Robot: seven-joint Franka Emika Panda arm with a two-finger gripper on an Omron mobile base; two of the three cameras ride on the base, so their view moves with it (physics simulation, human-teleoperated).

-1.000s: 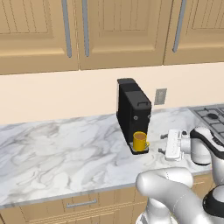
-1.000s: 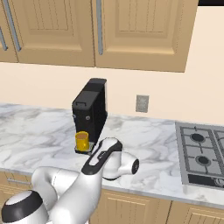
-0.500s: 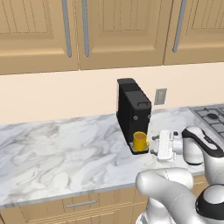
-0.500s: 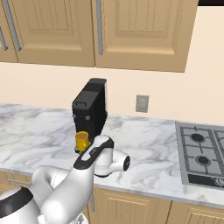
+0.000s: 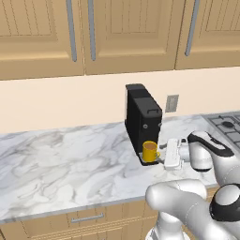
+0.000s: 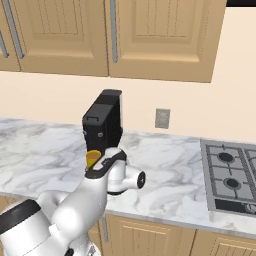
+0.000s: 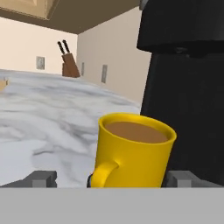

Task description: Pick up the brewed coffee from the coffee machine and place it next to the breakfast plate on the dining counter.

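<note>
gripper (image 7: 111,178), hand view: jaws spread wide, one dark fingertip (image 7: 41,178) at each lower corner, holding nothing. the yellow coffee mug (image 7: 133,151) stands upright directly ahead of the gripper, between the lines of the two fingertips, handle turned toward the camera and brown coffee level near its rim. whether the fingertips touch the mug cannot be told.

just behind the mug, and on the far side of it from the gripper, rises the black coffee machine (image 7: 188,87); the mug sits at its base under the overhanging head.

left base view: the gripper (image 5: 171,153) lies level over the marble table (image 5: 61,164), pointing at the mug (image 5: 149,151) just beside it, with the coffee machine (image 5: 142,119) immediately beyond. right base view: the mug (image 6: 92,159) shows partly behind the arm, at the foot of the coffee machine (image 6: 104,125).

farther from the gripper: a wall outlet (image 5: 172,103) beyond the machine, a gas hob (image 6: 232,175) set into the table (image 6: 170,160) well to the side, wooden wall cabinets (image 5: 122,33) overhead, and a knife block (image 7: 68,65) far along the table.
</note>
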